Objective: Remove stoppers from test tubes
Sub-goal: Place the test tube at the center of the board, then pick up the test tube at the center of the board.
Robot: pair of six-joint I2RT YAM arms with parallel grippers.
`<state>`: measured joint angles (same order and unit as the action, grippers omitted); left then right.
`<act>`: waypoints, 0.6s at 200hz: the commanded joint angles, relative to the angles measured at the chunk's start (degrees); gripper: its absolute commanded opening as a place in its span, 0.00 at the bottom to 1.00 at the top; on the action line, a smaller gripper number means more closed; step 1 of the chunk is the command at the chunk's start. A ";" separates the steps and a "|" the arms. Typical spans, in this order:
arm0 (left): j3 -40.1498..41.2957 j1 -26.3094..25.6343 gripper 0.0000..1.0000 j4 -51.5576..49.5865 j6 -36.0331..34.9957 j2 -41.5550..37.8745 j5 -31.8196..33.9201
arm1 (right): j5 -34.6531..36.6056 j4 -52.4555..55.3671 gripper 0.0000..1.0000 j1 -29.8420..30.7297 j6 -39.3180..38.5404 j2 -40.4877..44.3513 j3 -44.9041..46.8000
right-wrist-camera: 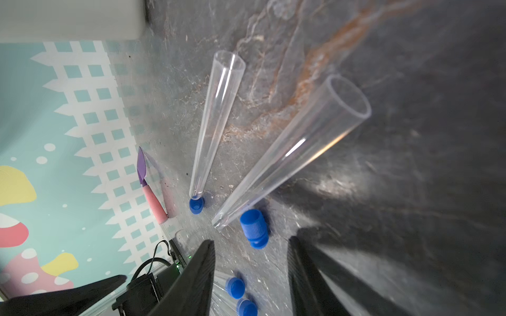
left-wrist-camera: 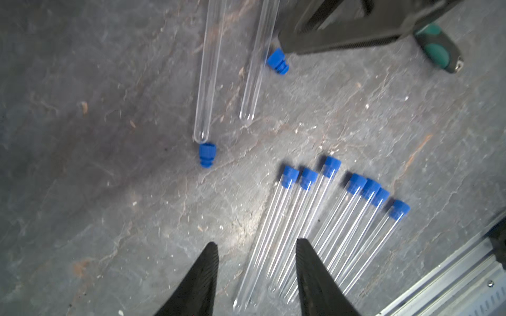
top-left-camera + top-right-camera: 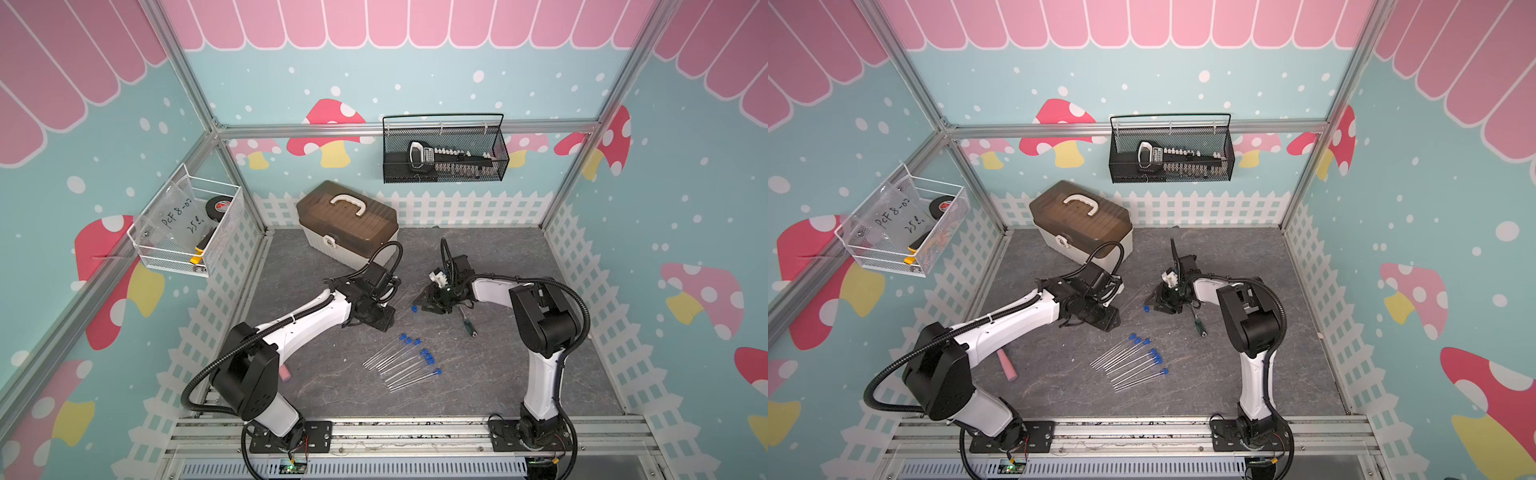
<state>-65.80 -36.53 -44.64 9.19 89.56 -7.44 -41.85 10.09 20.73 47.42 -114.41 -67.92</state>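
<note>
Loose stoppers near capped row: two in left wrist view, one stopper in a top view; left claw, right claw spread, empty.

Top views: high over the near edge, looking down across the whole mat.
Wrist views: close above it.
Wrists share: two open test tubes.
</note>
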 commanded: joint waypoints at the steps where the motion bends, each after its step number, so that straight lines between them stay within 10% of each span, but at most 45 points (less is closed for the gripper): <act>1: 2.16 -0.97 0.46 0.32 3.05 -2.11 0.69 | 1.20 3.00 0.45 0.26 -1.98 5.13 1.94; 120: 3.63 -7.10 0.38 2.53 2.59 5.85 6.13 | 1.83 14.44 0.45 0.33 -6.73 31.63 15.57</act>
<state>-62.17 -43.38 -43.35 11.77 94.15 -2.50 -40.10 22.90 20.73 41.58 -85.14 -53.80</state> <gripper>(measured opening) 0.394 0.457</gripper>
